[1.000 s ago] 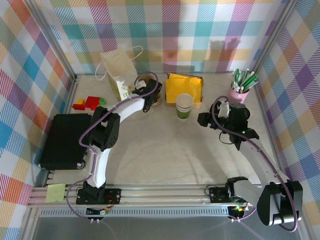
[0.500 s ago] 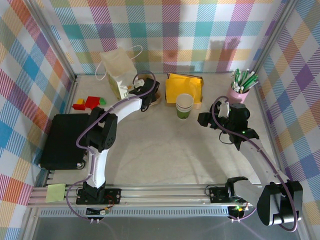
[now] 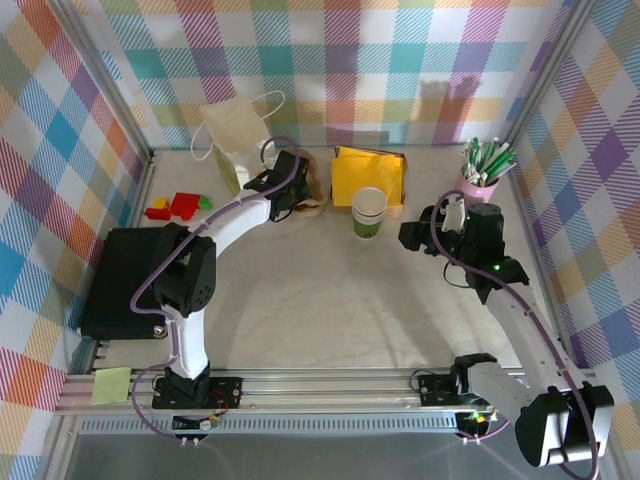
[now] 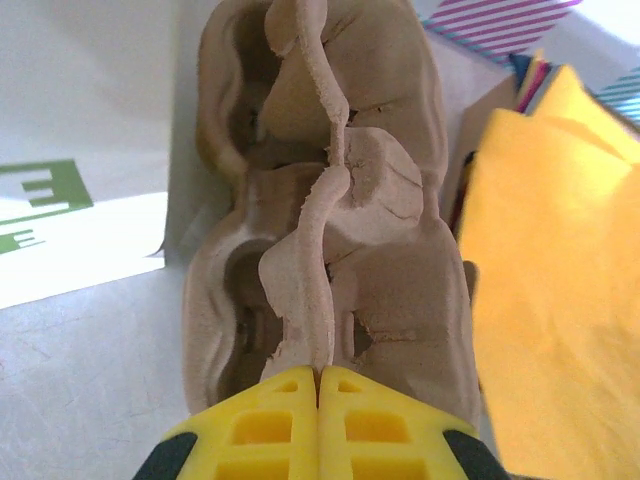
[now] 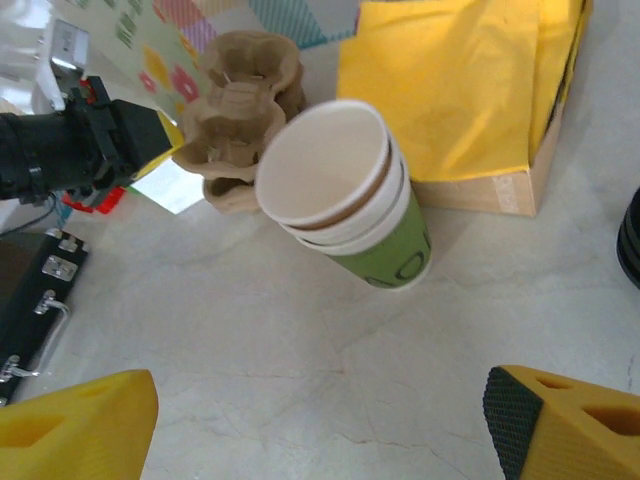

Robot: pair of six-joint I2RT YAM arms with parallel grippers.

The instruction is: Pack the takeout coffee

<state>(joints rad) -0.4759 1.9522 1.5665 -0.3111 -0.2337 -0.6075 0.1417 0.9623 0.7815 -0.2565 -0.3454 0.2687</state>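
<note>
My left gripper [image 4: 319,375] is shut on the upright middle ridge of a brown pulp cup carrier [image 4: 340,200], which is held above the table between the white paper bag [image 4: 60,200] and the yellow napkins [image 4: 560,250]. From above, that gripper [image 3: 297,190] reaches the carrier [image 3: 314,188] at the back. The right gripper [image 5: 320,430] hovers open over bare table, in front of a stack of lidless cream-and-green cups [image 5: 345,190]. A black rounded edge [image 5: 632,235] at the right border may be the takeout coffee's lid; the cup itself is hidden.
The paper bag [image 3: 238,140] stands at the back left and the napkin box [image 3: 368,172] behind the cup stack [image 3: 369,212]. A pink cup of sticks [image 3: 480,180] is at the back right. A black case [image 3: 125,280] and coloured blocks [image 3: 175,207] lie left.
The left gripper has closed on the carrier's ridge and its arm has swung a little left and back. The right arm has barely shifted.
</note>
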